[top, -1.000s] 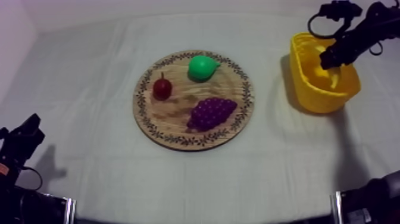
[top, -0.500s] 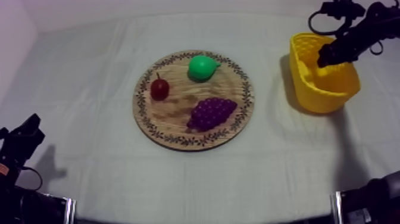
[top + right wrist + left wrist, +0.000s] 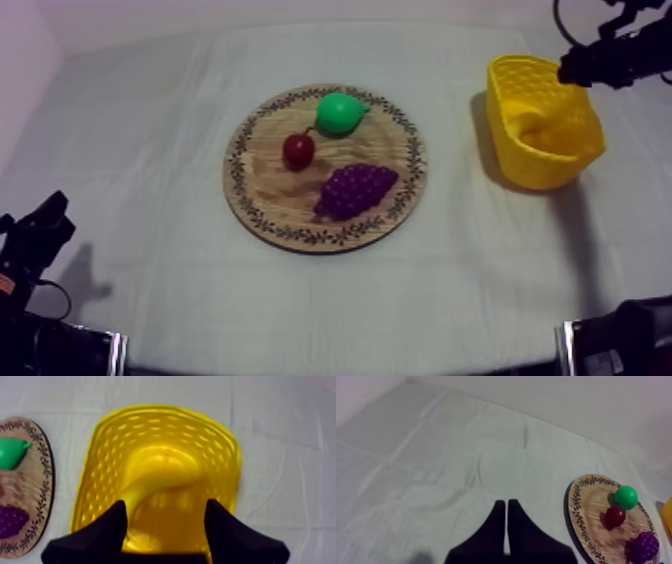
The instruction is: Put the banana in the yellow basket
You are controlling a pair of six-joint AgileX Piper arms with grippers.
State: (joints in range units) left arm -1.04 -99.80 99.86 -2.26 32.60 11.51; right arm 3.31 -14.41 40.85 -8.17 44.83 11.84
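Top view: banana [image 3: 535, 125] lies inside yellow basket [image 3: 540, 170]; right gripper [image 3: 572, 70] hovers over the far rim.
Right wrist view: fingers [image 3: 116, 521] spread wide, nothing held, banana [image 3: 155, 483] below.
Advice: rise straight up, avoid snagging the wall.
Left wrist view: left gripper [image 3: 506, 505] closed, empty, near wooden board [image 3: 586, 521].

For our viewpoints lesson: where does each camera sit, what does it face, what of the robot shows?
Top view: above the table, slanting down on the wooden board; left gripper low, right gripper by the yellow basket.
Left wrist view: on the left arm, facing bare tablecloth, the board off to the right; shut fingers.
Right wrist view: on the right arm, looking down at the banana in the basket; open fingers.
Both wrist views share the pear.
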